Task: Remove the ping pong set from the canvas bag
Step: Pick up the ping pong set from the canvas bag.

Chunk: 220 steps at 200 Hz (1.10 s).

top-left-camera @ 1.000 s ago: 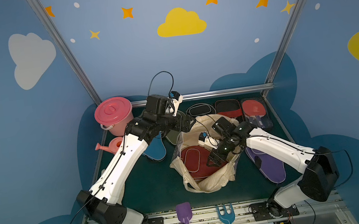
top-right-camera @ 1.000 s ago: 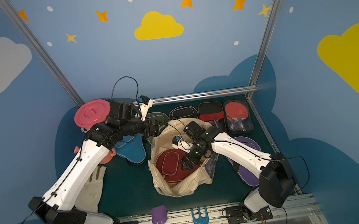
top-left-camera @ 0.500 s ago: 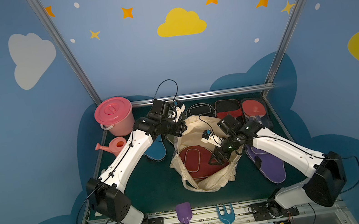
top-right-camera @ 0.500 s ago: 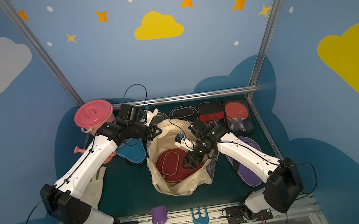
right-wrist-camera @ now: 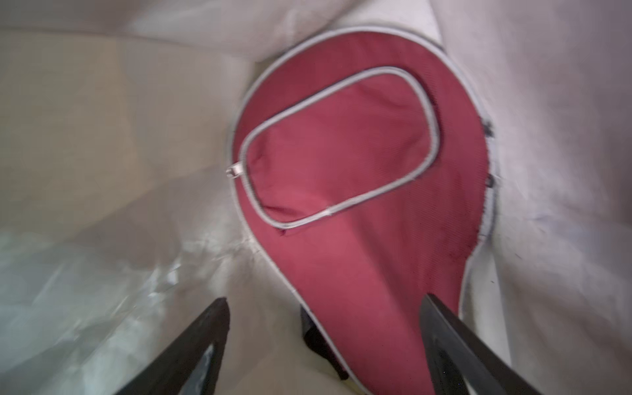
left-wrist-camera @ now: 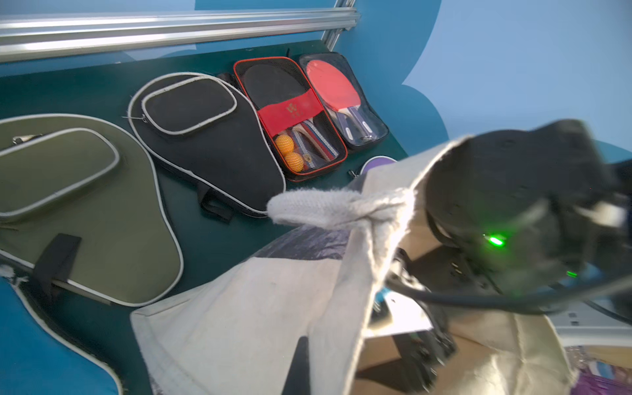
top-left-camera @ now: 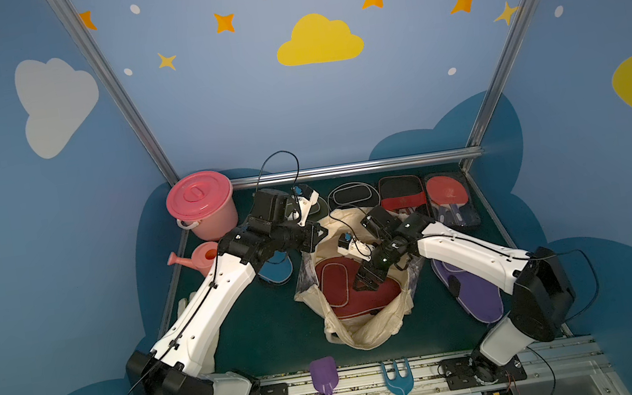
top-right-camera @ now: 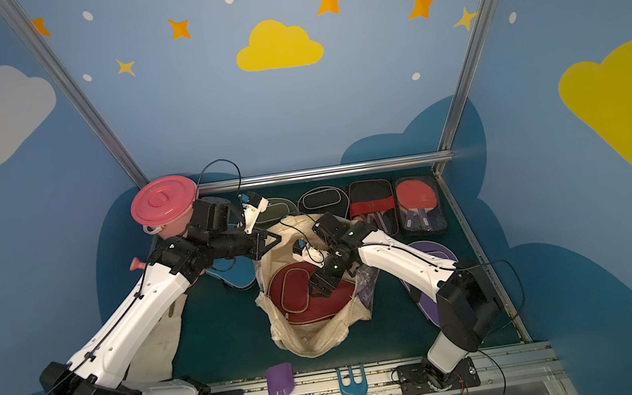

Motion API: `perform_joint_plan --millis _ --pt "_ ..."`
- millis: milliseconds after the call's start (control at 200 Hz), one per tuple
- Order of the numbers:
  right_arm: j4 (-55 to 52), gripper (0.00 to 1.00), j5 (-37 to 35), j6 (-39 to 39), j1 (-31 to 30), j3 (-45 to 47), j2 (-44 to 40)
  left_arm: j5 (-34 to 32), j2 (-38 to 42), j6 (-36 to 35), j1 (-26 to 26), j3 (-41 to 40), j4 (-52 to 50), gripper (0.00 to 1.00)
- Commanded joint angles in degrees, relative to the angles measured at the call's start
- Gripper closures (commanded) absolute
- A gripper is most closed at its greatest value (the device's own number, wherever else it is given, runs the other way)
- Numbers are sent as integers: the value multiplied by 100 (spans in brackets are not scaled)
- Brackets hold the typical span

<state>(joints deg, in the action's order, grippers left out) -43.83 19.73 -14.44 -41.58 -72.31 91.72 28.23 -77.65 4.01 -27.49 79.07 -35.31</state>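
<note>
Item: maroon case (right-wrist-camera: 342, 171), paddle-shaped with white piping, lying flat inside the canvas bag (top-left-camera: 366, 330) (mouth gaping upward, mid-table). Right gripper (right-wrist-camera: 325, 299): released, jaws spread wide, inside the bag mouth, with the case's narrow handle end lying between the two fingers; whether either finger touches the case cannot be told. Left gripper (top-left-camera: 321, 232): clenched on the bag's far rim, canvas bunched at its tips. Outside the bag, in a row along the back rail: olive case (left-wrist-camera: 85, 205), black case (left-wrist-camera: 212, 143), red-trimmed pack (left-wrist-camera: 290, 116) holding orange balls, clear pack (left-wrist-camera: 342, 95) showing a red paddle. Blue case (top-left-camera: 276, 269): beneath the left arm, just beside the bag. Purple case (top-left-camera: 470, 290): beneath the right arm, on the bag's opposite side
</note>
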Motion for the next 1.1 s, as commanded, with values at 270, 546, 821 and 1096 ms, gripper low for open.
perform_joint_plan --millis 270,546,821,1096 --pt "594 15 -367 -12 461 -143 1102 909 18 144 32 -200 1080 97" --pt "-55 14 330 -231 511 -702 2231 1069 -219 3 41 -338 1201 97" --pt "-797 18 610 -560 475 -646 2721 653 -374 104 323 -489 1408 97" --pt "-976 100 640 -551 585 -651 2359 665 -397 125 564 -470 1432 97"
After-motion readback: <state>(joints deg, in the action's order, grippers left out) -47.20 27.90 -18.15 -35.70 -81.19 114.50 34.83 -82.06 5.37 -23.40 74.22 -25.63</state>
